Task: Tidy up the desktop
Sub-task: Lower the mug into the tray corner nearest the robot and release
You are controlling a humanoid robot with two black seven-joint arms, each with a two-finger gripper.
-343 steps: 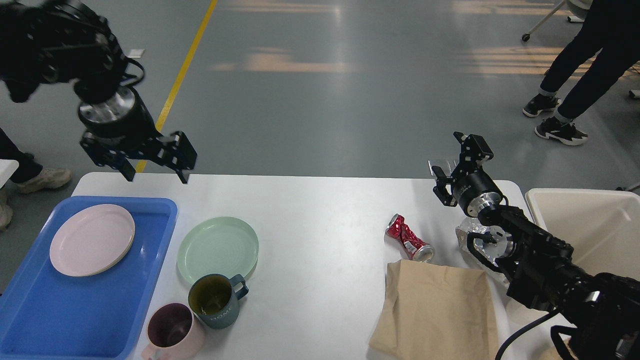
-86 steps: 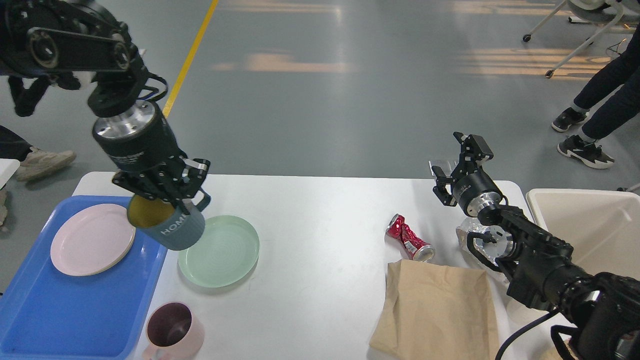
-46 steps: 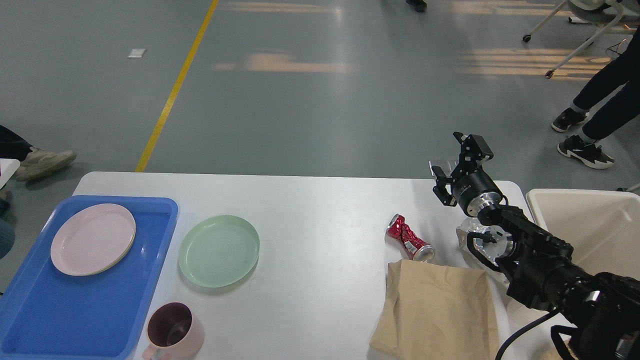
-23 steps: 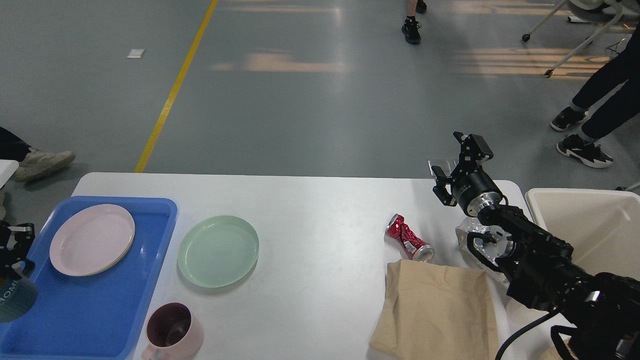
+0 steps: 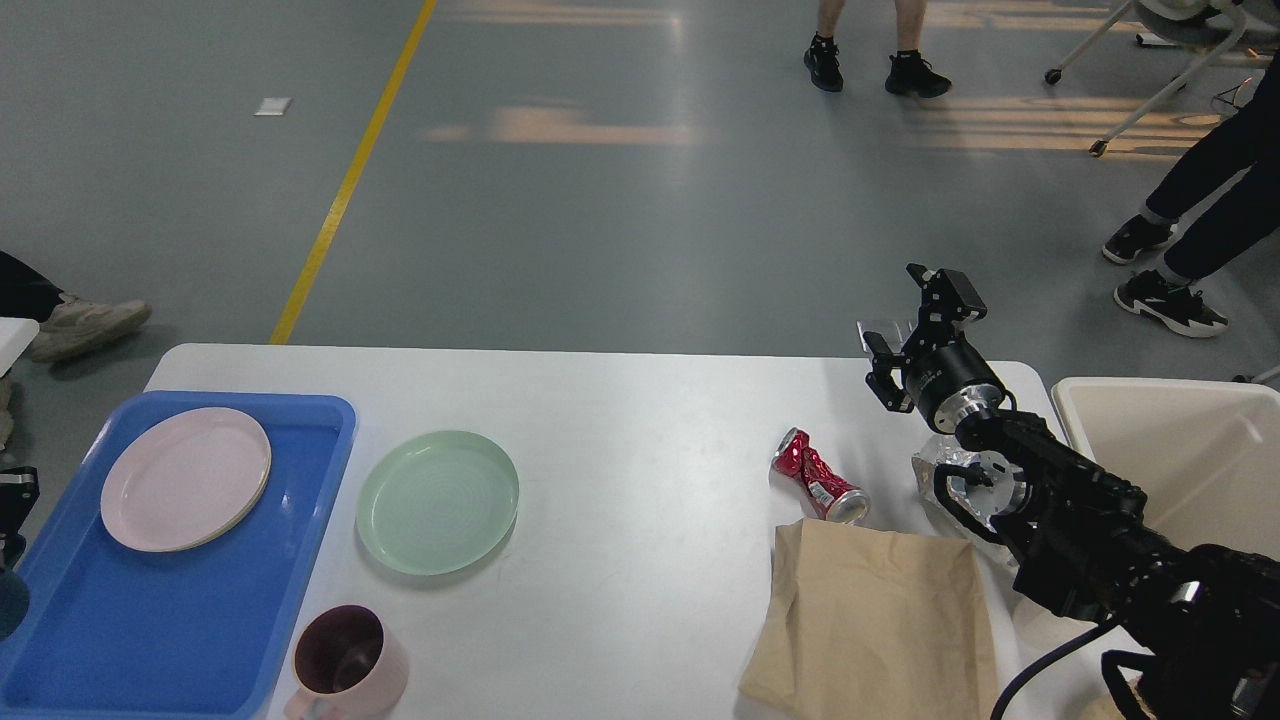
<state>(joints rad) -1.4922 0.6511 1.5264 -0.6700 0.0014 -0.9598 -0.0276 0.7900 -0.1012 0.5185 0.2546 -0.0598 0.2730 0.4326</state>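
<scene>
The white desktop point(image 5: 620, 420) carries a green plate point(image 5: 437, 501), a pink mug point(image 5: 345, 662) at the front, a crushed red can point(image 5: 816, 486) and a brown paper bag point(image 5: 872, 625). A pink plate point(image 5: 185, 478) lies in the blue tray point(image 5: 150, 620). Only a black sliver of my left gripper point(image 5: 12, 500) shows at the left edge, with a sliver of the teal mug point(image 5: 8, 603) hanging just under it. My right gripper point(image 5: 913, 322) stands open above the table's far right, holding nothing.
A beige bin point(image 5: 1180, 450) stands off the table's right end. A crumpled silvery wrapper point(image 5: 935, 468) lies partly under my right arm. People's feet and a chair base are on the floor beyond the table.
My left gripper carried the teal mug from beside the green plate out past the tray's left edge, and has slid further left in the last half second. The right arm has not moved.
</scene>
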